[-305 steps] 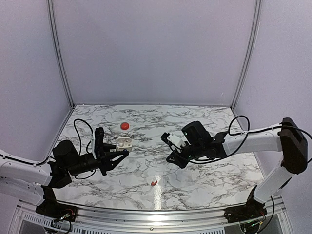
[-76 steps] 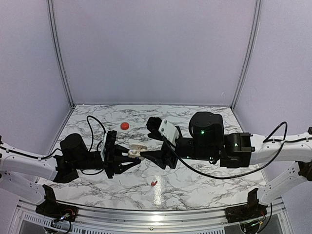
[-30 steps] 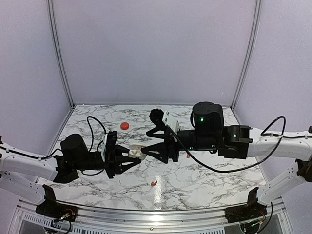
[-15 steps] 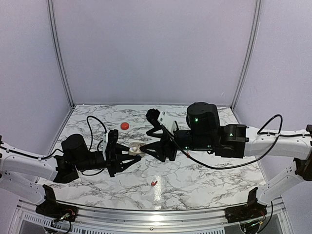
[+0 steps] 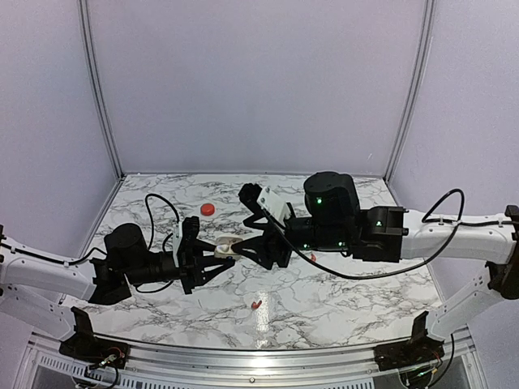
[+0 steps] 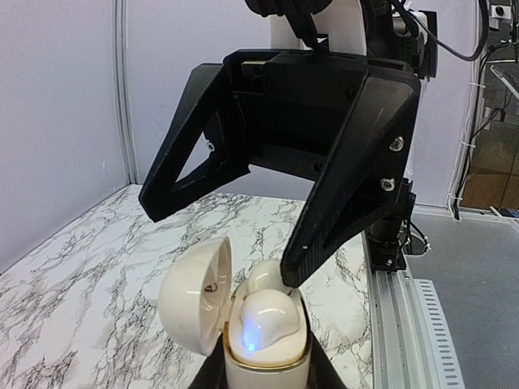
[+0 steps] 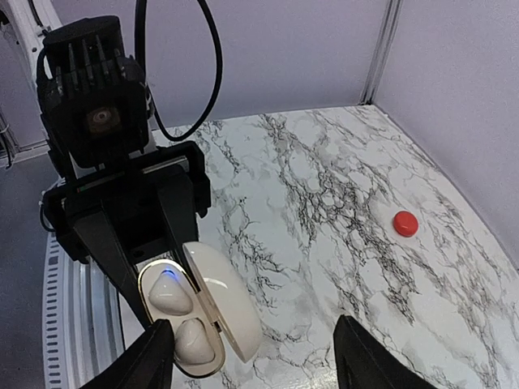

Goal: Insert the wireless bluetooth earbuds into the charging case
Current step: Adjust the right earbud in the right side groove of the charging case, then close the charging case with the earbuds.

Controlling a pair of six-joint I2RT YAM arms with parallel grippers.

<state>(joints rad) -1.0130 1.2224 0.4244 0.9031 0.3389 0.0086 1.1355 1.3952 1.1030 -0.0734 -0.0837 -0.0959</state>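
Note:
The charging case [image 6: 268, 369] is white with a gold rim, and its hinged lid [image 6: 195, 296] stands open. My left gripper [image 6: 266, 382] is shut on the body and holds it above the table. Two white earbuds sit in it, the near one [image 6: 263, 320] glowing blue and the far one [image 6: 261, 275] behind it. My right gripper [image 7: 255, 356] is open and faces the case [image 7: 144, 275]. One of its fingertips [image 6: 296, 271] rests at the far earbud. From above, both grippers [image 5: 220, 258] [image 5: 242, 240] meet at the case [image 5: 227, 246].
A red round puck [image 5: 208, 209] lies at the back left of the marble table [image 5: 357, 292] and also shows in the right wrist view [image 7: 405, 223]. A small red piece [image 5: 256, 305] lies near the front middle. Purple walls enclose the table.
My right gripper has moved left toward the case and its finger now reaches the far earbud. The left gripper has held the case nearly still.

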